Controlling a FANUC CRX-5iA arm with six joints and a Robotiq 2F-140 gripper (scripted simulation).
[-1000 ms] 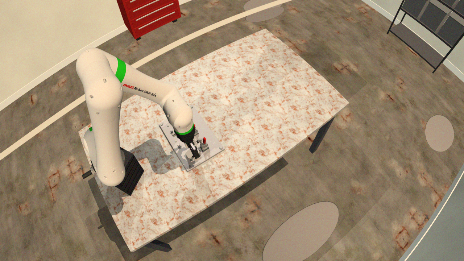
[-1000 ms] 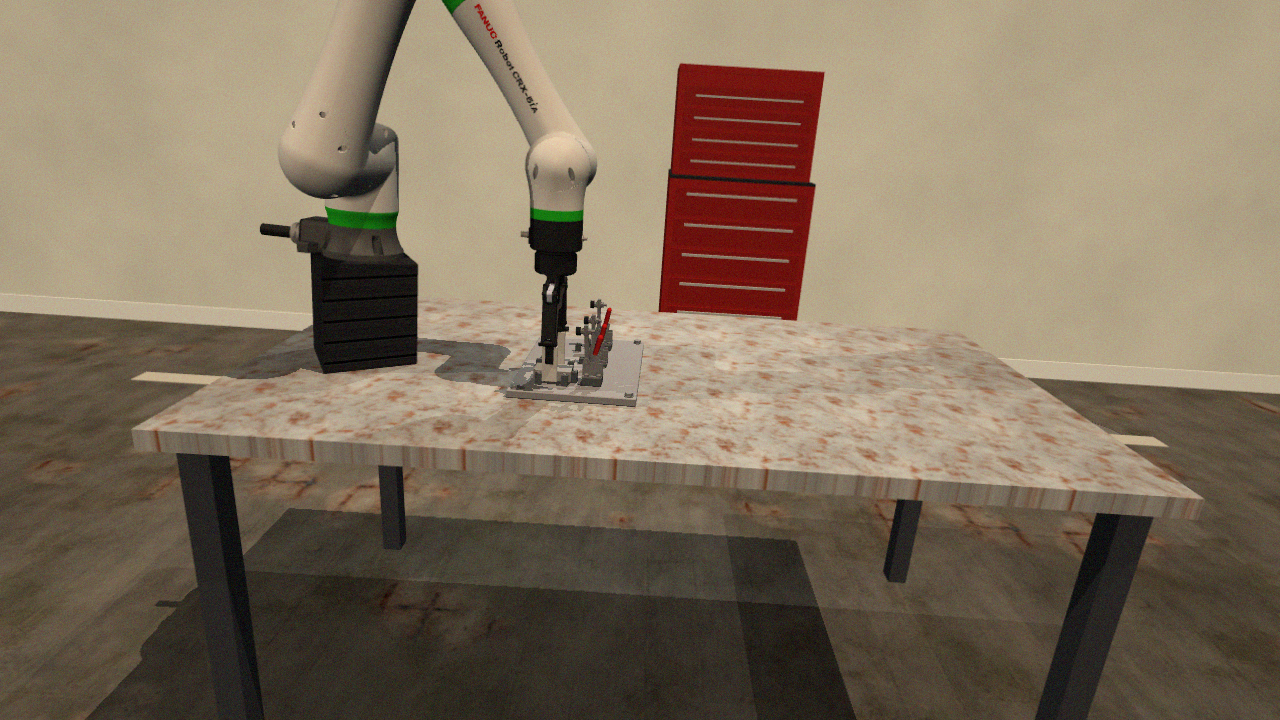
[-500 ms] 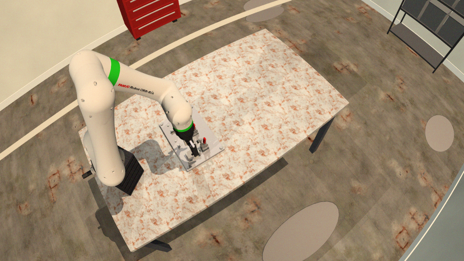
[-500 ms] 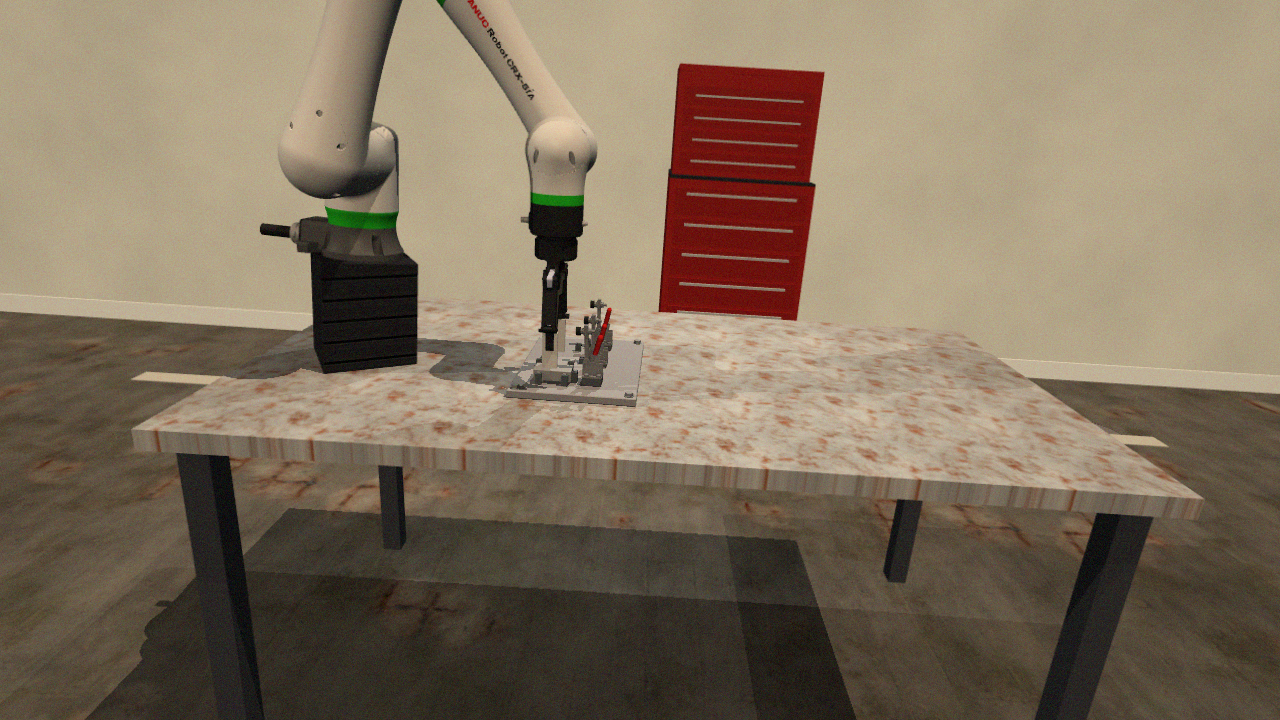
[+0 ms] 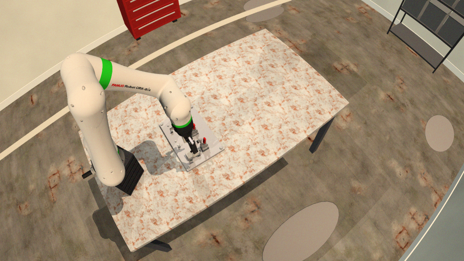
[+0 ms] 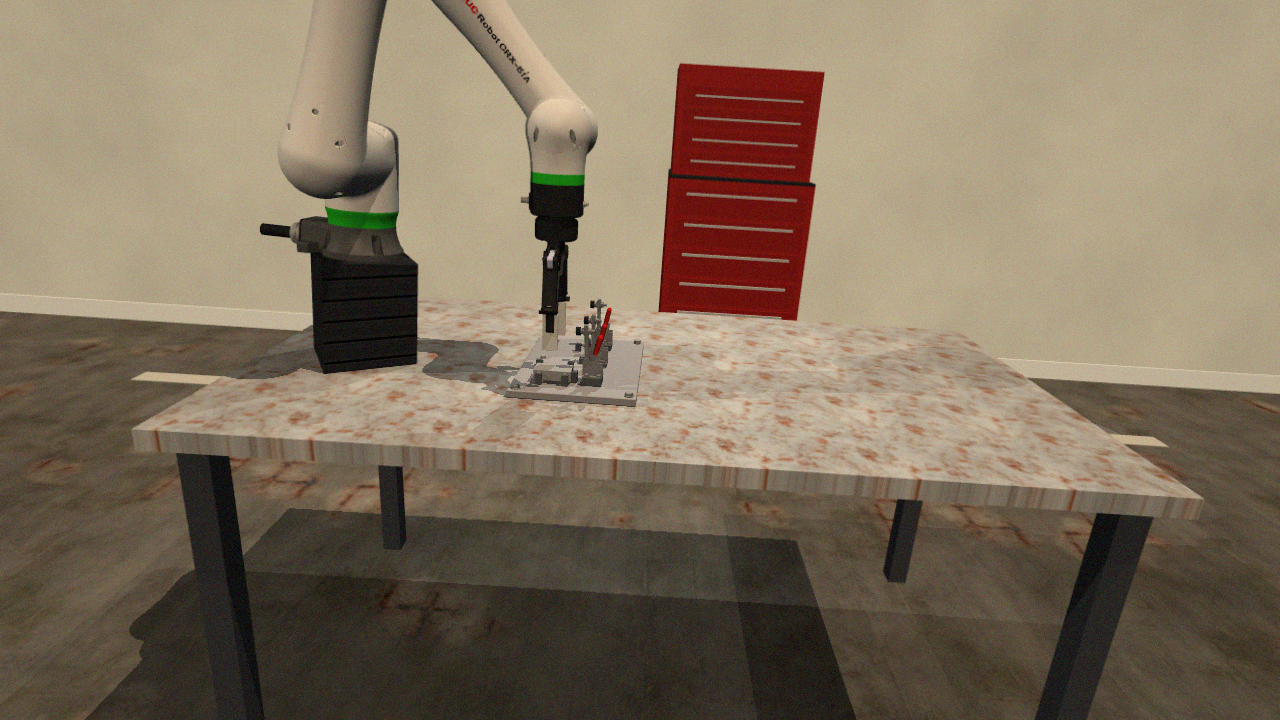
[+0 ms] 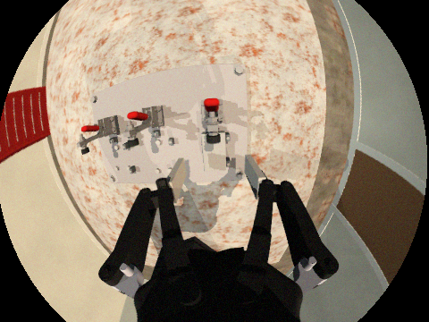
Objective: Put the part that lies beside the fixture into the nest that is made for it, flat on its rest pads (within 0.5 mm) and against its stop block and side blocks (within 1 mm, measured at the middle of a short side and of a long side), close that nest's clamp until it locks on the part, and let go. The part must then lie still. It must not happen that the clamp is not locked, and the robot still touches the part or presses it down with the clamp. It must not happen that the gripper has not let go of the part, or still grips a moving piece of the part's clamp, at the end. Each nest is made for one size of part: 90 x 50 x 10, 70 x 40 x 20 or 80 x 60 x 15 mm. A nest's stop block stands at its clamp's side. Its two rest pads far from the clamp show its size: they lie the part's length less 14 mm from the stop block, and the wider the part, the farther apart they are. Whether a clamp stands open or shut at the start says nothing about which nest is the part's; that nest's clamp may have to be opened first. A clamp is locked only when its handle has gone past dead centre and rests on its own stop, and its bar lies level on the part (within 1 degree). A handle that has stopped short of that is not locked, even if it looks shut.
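The grey fixture plate [image 5: 212, 136] [image 6: 626, 390] [image 7: 229, 86] lies on the table and carries three toggle clamps with red handles. My gripper [image 5: 193, 153] [image 6: 547, 329] [image 7: 214, 165] is open and empty. It hangs a little above the nest at the plate's near end. In the wrist view, that nest's clamp [image 7: 210, 120] [image 5: 203, 143] is just ahead of the fingertips, and its red handle looks foreshortened. A pale grey part [image 7: 211, 157] seems to lie in this nest between my fingers' lines. It blends with the plate, and I cannot tell how it is seated. The other two clamps [image 7: 104, 125] [image 7: 146, 118] have handles standing up.
The arm's black base block [image 5: 131, 173] [image 6: 362, 308] stands on the table left of the fixture. A red drawer cabinet [image 6: 738, 192] [image 5: 149, 12] stands behind the table. A dark shelf rack [image 5: 428, 29] stands far right on the floor.
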